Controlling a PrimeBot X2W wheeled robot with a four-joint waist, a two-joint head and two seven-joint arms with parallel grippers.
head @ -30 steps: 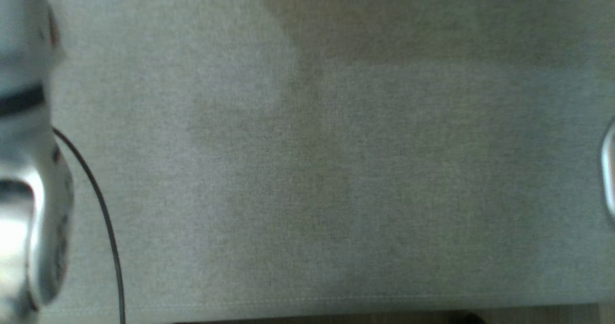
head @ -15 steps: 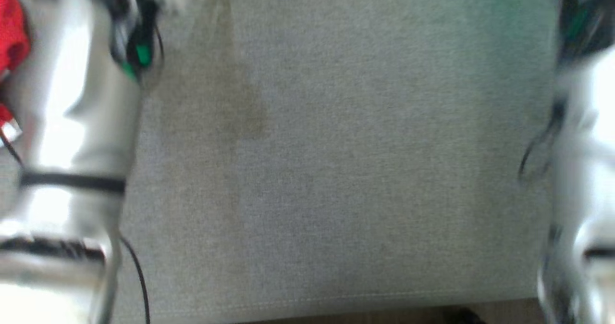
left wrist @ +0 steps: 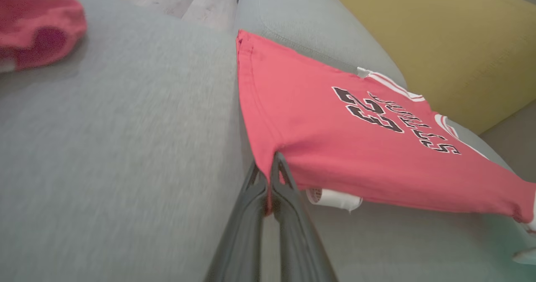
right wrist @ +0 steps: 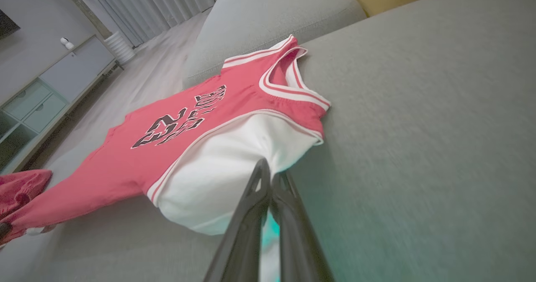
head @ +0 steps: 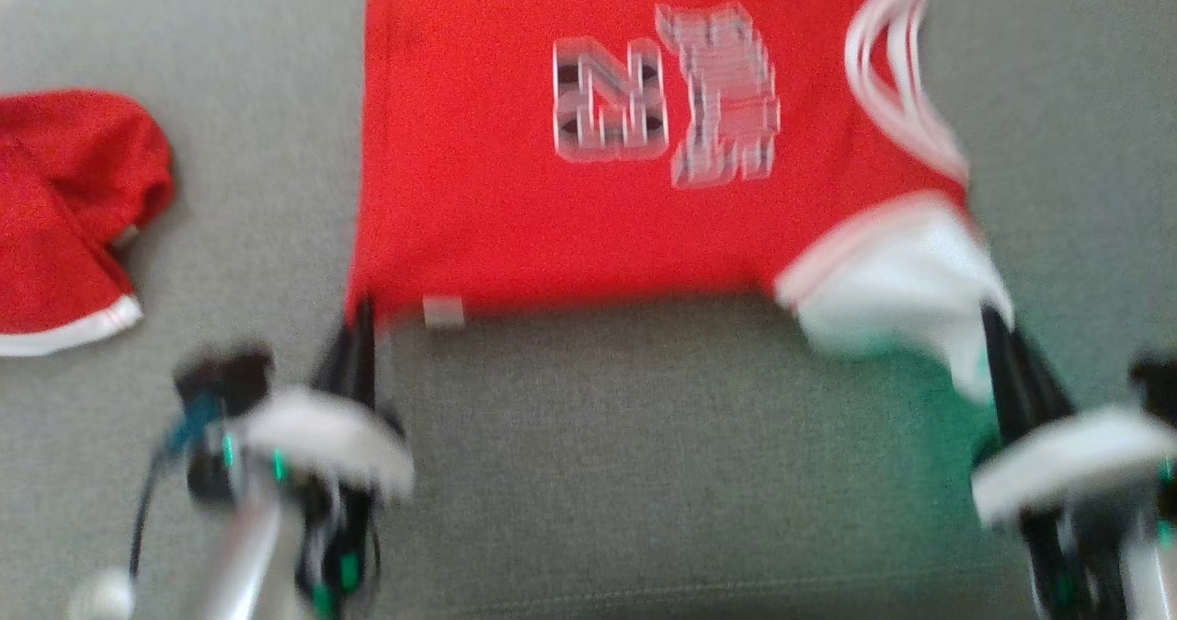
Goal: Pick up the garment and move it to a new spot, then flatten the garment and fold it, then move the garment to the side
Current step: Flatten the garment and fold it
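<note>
Left gripper [left wrist: 271, 165]: fingers pressed together on the near hem corner of the red jersey, a sliver of red cloth showing between the tips

Right gripper [right wrist: 270, 174]: fingers closed on the white fabric at the jersey's other near corner, tips sunk into the fold

Care tag [left wrist: 333, 198]: white, hanging under the near edge just beside the left gripper

Near edge: stretched between the two grippers and raised a little off the seat, with shadow beneath it

Jersey [head: 497, 197]: red basketball top with white trim and black, white-edged lettering with the number 23; it is spread front-up across the middle of the seat, hem on the robot's left and neck on its right; the head view is blurred

White panel [right wrist: 226, 165]: a pale layer bulging out at the armhole on the right side, edged with red and white piping

Seat [head: 644, 473]: grey woven sofa cushion under everything

Second garment [head: 64, 206]: a crumpled red piece with a white band, lying on the seat well apart to the jersey's left

Back cushion [left wrist: 444, 35]: mustard yellow, past the jersey's far edge

Room beyond: pale floor, a low cabinet [right wrist: 54, 85] and curtains [right wrist: 167, 1] past the sofa
</note>
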